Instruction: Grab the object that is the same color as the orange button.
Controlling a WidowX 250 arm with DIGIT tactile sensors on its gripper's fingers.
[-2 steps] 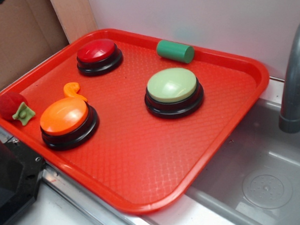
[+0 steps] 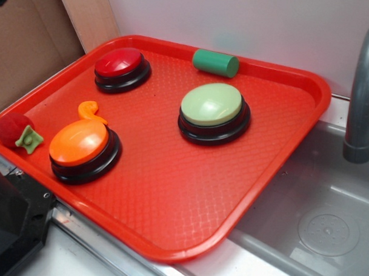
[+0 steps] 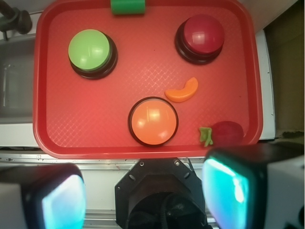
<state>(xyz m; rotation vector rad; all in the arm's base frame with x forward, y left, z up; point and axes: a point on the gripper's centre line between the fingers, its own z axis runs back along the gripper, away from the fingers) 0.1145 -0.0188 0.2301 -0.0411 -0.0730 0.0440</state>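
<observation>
The object (image 2: 90, 111) (image 3: 182, 90) is a small glossy orange curled piece lying on the red tray (image 2: 192, 192) (image 3: 95, 129), just behind the orange button (image 2: 79, 143) (image 3: 153, 120), a big orange dome on a black base. My gripper (image 3: 143, 191) is open, high above the tray's near edge over the robot base, well short of the object, with nothing between its fingers (image 3: 224, 186). It is out of the exterior view.
A red domed button (image 2: 119, 63) (image 3: 203, 33), a pale green domed button (image 2: 212, 105) (image 3: 89, 50) and a green cylinder (image 2: 216, 62) (image 3: 127, 6) share the tray. A red ball with a green leaf (image 2: 16, 130) (image 3: 224, 133) rests on its left rim. Sink and grey faucet (image 2: 360, 101) lie right.
</observation>
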